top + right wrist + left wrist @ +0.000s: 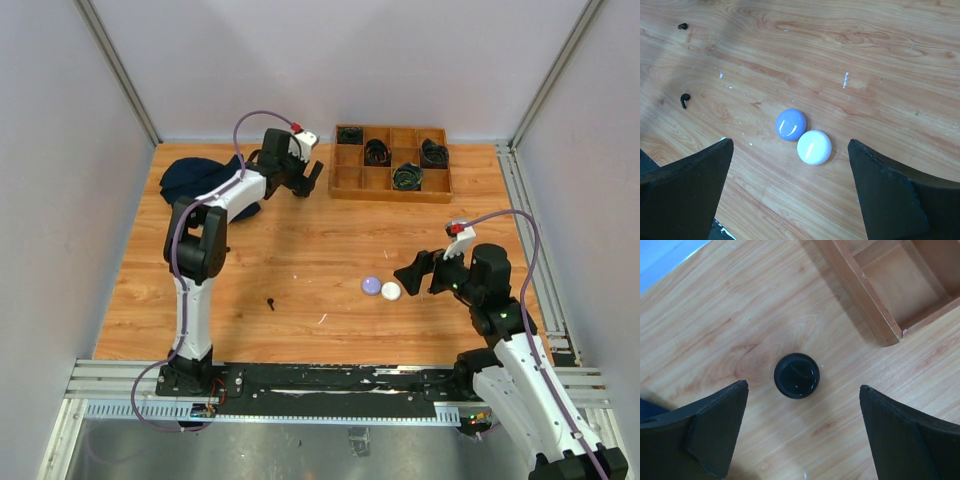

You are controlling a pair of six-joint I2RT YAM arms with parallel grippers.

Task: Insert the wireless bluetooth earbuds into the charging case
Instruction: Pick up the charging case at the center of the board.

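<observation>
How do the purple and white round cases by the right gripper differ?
Colour: the purple case is pale violet, the white case plain white. Place: in the top view the purple case lies further left, the white case nearer the right gripper. Shared: both round, glossy, closed, similar in size, apparently touching.

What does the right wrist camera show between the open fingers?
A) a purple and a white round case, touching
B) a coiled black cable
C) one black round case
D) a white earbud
A: the right wrist view shows the purple round case and the white round case touching on the table.
</observation>
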